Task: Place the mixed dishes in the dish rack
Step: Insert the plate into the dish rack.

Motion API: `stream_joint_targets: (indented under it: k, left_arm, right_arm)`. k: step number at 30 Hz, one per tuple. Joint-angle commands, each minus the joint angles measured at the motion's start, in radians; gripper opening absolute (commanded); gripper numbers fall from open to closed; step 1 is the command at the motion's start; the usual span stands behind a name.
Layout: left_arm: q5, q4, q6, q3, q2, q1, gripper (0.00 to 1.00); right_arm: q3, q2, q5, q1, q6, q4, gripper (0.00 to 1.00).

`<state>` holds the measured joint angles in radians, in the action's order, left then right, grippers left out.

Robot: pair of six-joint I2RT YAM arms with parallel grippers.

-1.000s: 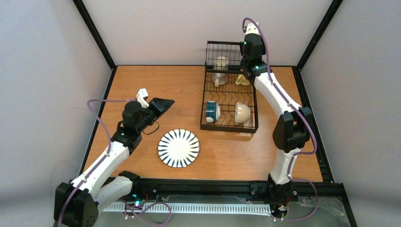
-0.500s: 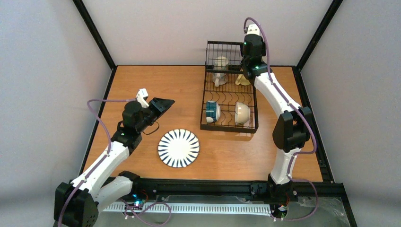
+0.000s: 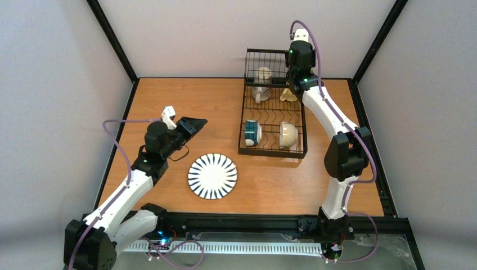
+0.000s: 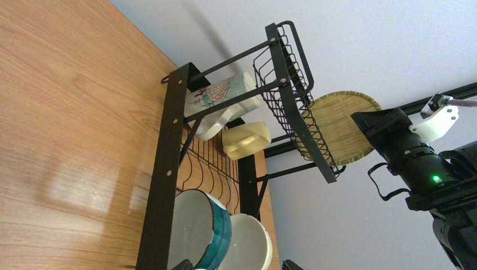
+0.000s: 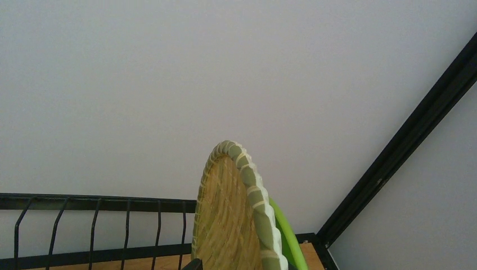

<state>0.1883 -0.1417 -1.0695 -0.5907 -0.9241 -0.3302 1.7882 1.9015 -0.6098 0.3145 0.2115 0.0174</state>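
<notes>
The black wire dish rack (image 3: 273,147) stands at the back right. It holds a shell-patterned mug (image 3: 261,84) (image 4: 222,98), a cream mug (image 3: 288,95) (image 4: 246,140), a teal-banded cup (image 3: 252,133) (image 4: 216,230) and a cream bowl (image 3: 288,135) (image 4: 250,244). A black-and-white striped plate (image 3: 212,176) lies flat on the table. My right gripper (image 3: 293,83) (image 5: 242,266) is open over the raised basket tier, around an upright woven plate (image 5: 233,219) (image 4: 340,126) with a lime-green edge (image 5: 288,239) behind it. My left gripper (image 3: 192,125) (image 4: 233,266) is open and holds nothing. It hangs left of the rack, beyond the striped plate.
The wooden table (image 3: 169,95) is fenced by a black frame (image 3: 112,39) and pale walls. The rack's slotted base has free wires (image 3: 270,115) between the mugs and the bowls.
My right wrist has risen a little over the basket tier. The left arm has shifted slightly. The dishes lie as before.
</notes>
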Motion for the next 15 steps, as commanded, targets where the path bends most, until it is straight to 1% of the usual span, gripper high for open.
stream_joint_targets:
  k: [1, 15]
  left_arm:
    - [0.003, -0.002, -0.009, 0.003, 0.021, -0.004, 0.90]
    - [0.000, 0.013, -0.026, 0.019, 0.062, -0.004, 0.90]
  right_arm:
    - [0.031, -0.021, -0.036, -0.014, -0.011, 0.024, 0.75]
    - [0.063, -0.042, 0.006, -0.017, -0.063, 0.080, 0.75]
